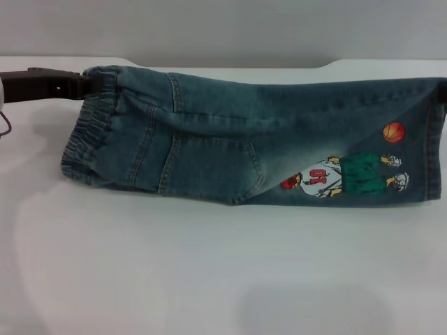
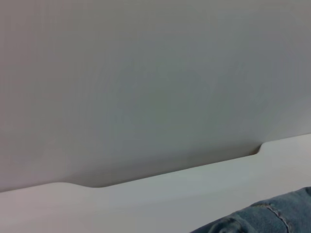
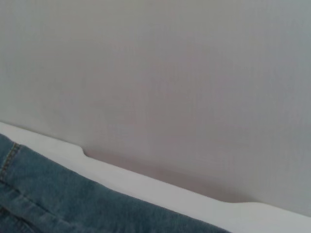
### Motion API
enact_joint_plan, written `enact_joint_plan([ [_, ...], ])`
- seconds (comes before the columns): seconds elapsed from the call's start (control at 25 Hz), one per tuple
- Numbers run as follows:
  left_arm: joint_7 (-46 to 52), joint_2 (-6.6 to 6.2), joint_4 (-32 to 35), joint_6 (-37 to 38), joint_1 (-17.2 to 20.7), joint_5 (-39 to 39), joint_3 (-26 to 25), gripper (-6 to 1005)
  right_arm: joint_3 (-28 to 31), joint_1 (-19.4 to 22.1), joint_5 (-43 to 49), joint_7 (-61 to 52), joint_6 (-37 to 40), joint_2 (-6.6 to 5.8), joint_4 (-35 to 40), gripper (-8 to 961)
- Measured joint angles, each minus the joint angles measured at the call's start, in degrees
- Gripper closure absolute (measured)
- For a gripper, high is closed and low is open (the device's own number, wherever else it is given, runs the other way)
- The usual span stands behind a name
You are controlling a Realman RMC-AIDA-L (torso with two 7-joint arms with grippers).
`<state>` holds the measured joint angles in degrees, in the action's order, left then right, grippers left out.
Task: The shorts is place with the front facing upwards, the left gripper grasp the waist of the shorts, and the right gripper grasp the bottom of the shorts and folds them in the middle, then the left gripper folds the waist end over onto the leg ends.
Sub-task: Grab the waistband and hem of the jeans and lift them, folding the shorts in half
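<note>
The shorts [image 1: 230, 132] are stretched sideways with their lower edge on the white table [image 1: 174, 272], folded lengthwise so the cartoon basketball print [image 1: 349, 174] faces me. My left gripper [image 1: 85, 82] is shut on the top corner of the gathered waist [image 1: 84, 143] at the left. At the far right, only a dark sliver of my right gripper [image 1: 442, 94] shows, holding the top corner of the leg hem [image 1: 436, 150]. The lower edge of the shorts sags between the two grips. A strip of denim [image 2: 272, 217] shows in the left wrist view and more denim [image 3: 58, 199] in the right wrist view.
The table's far edge [image 1: 230, 68] has a shallow recess and meets a plain grey wall [image 1: 223, 28]. A faint shadow [image 1: 314, 307] lies on the table in front of the shorts.
</note>
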<state>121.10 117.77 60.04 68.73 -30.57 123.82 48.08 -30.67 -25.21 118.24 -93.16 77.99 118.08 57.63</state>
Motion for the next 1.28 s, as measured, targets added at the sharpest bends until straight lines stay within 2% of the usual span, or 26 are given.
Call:
enact_joint_plan([
  [0.28,0.0,-0.02,-0.3,-0.8,0.3,-0.1,-0.1,952,0.1,-0.7,-0.2,-0.3,-0.9,-0.16,-0.7,912],
  [1.08,0.6,-0.07,-0.3,-2.9,-0.5,-0.2,-0.1,841,-0.2,-2.6,1.1,0.0,-5.7,-1.01,-5.6,909],
  [1.28,0.9,-0.04,-1.4,-4.0,-0.6,-0.7,-0.1,813,-2.4,-3.2,3.1,-1.2,-7.0,-1.04,-5.6,908],
])
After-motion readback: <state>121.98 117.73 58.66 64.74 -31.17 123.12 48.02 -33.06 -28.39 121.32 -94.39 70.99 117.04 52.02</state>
